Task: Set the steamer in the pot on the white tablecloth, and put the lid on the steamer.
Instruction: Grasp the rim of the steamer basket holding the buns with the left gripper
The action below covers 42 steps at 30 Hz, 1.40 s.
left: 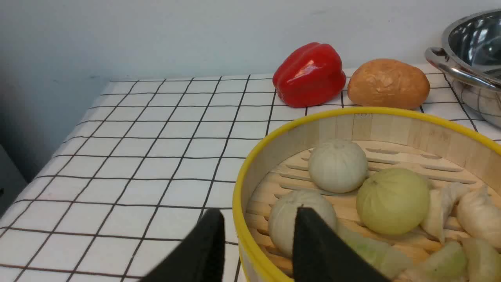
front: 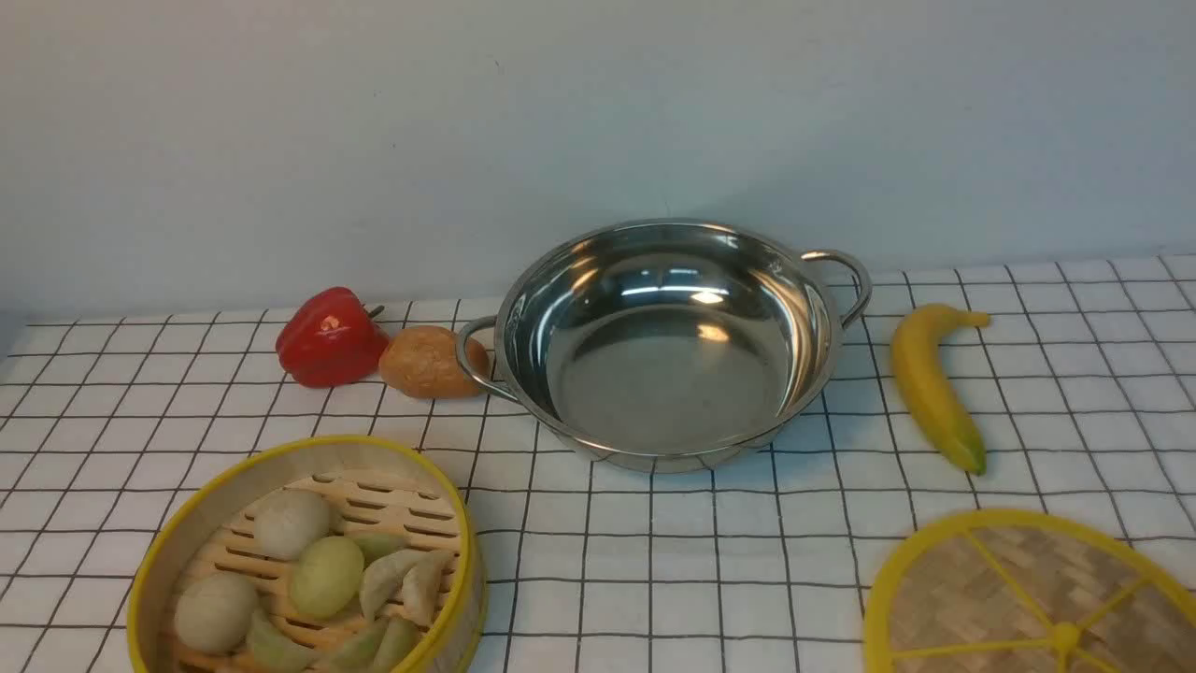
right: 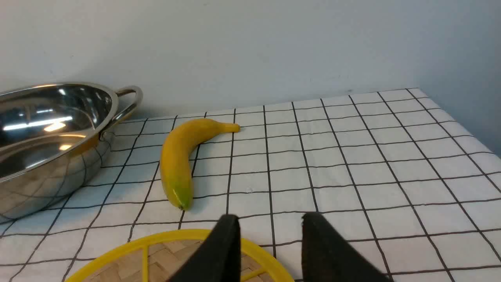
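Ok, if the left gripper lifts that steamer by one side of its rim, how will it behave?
The steamer looks like stiff bamboo, so its wall probably won't flex. Held at one side it will likely tilt, and the loose round buns could roll around inside.

wall (front: 280, 112): plain, pale grey-white; faint marks | light: soft, even

1. The left gripper (left: 260, 213): two matt black fingers (left: 203, 250), each a broad wedge narrowing from a wide base to a blunt tip.
2. Finger surfaces, left wrist view: plain, dull and uniformly dark. The inner faces are flat and the outer edges slope.
3. The right gripper (right: 270, 217): a matching pair of black tapering fingers (right: 332, 250), with tips cut nearly square and the same unpolished finish.
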Motion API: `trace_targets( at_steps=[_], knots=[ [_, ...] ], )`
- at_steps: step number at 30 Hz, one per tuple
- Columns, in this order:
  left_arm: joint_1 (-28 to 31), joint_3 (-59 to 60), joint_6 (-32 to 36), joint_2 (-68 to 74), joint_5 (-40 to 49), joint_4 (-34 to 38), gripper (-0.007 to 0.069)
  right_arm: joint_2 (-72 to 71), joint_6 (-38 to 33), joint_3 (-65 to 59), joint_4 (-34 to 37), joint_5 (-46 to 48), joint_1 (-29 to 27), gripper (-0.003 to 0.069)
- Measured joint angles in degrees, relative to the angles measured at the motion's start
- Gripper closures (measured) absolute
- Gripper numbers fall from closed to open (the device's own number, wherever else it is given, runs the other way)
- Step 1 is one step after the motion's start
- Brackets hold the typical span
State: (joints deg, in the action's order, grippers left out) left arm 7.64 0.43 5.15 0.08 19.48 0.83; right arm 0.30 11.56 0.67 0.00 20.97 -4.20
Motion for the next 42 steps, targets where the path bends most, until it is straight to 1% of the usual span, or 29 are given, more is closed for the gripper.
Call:
trace_targets(
  at_steps=[37, 38, 40, 41, 42],
  knots=[
    [0.00, 0.00, -0.11, 0.00, -0.11, 0.24, 0.0382, 0.00, 0.15, 0.00, 0.00, 0.00, 0.00, 0.0416],
    [0.00, 0.00, -0.60, 0.00, -0.34, 1.18, 0.0382, 0.00, 0.15, 0.00, 0.00, 0.00, 0.00, 0.0416],
    [0.00, 0.00, -3.24, -0.08, -1.86, 5.66, 0.0382, 0.00, 0.15, 0.00, 0.00, 0.00, 0.00, 0.0416],
    [0.00, 0.00, -5.15, -0.11, -3.87, 9.33, 0.0382, 0.00, 0.15, 0.00, 0.00, 0.00, 0.00, 0.0416],
    [0.00, 0.00, -5.47, -0.11, -5.56, 11.06, 0.0382, 0.00, 0.15, 0.00, 0.00, 0.00, 0.00, 0.0416]
  ],
)
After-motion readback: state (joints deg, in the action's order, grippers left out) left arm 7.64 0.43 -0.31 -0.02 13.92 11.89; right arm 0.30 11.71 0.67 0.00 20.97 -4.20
